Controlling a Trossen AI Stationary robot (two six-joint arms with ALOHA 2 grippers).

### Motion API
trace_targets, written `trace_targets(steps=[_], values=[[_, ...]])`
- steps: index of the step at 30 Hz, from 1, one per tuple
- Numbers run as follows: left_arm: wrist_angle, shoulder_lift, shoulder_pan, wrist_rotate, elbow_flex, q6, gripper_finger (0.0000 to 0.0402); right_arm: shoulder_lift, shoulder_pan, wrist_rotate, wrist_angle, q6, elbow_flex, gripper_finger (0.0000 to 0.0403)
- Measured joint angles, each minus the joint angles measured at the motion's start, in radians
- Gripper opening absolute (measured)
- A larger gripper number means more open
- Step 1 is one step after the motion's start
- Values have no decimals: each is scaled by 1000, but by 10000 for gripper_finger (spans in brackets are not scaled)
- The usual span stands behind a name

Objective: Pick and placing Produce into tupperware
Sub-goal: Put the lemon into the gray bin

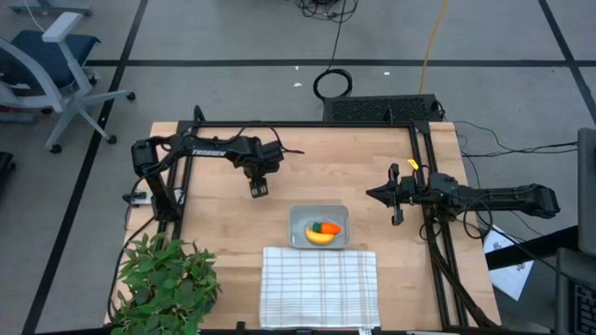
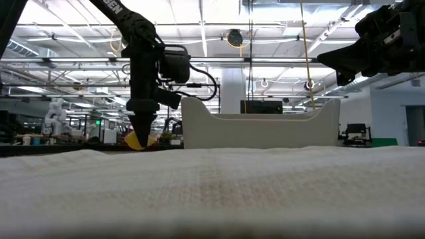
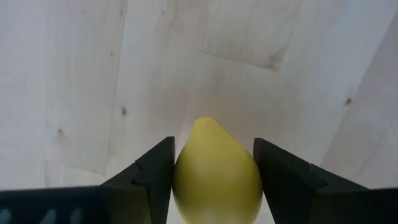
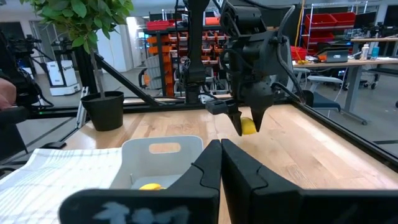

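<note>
Light wooden desk [image 1: 223,223], largest first: leafy green potted plant [image 1: 166,284] at the near-left corner, white checked cloth [image 1: 318,286] at the near edge, and touching its far side the shallow translucent grey plastic tupperware [image 1: 300,218].

Progress: curved yellow toy banana [image 1: 319,238] and orange toy carrot with green top [image 1: 325,227] already lie inside the tupperware. So two of three look done. Remaining piece is the small round yellow toy fruit [image 3: 216,174], on the desk well left of the tupperware and a bit farther back.

Left arm reaches in from the left frame post, wrist bent down, left claw [image 1: 258,188] pointing straight at the desk. Its fingers [image 3: 152,177] sit either side of the fruit, touching or nearly so; looks like a pinch on it, fruit at desk level, not lifted as far as I can judge.

Right arm waits stretched out low at the right side, right claw [image 1: 375,194] pressed together, aimed left, holding nothing.

Left to do: lift, carry right, drop into the tupperware.
</note>
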Motion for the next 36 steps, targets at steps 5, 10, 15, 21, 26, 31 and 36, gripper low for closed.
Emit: trace_targets(steps=[5,10,15,21,26,31,36], values=[[-35,0,-10,0,49,10,189,0,0,0,0,0,0,0],[-87,0,-31,0,113,23,185,0,0,0,0,0,0,0],[-146,0,-56,0,186,44,196,0,0,0,8,8,0,0],[-200,1,-97,1,290,47,184,0,0,0,8,9,0,0],[-215,1,-144,35,369,47,190,0,0,0,8,10,0,0],[-215,1,-189,65,416,58,196,0,0,0,8,10,0,0],[-200,1,-225,67,431,42,187,0,0,0,8,10,0,0]])
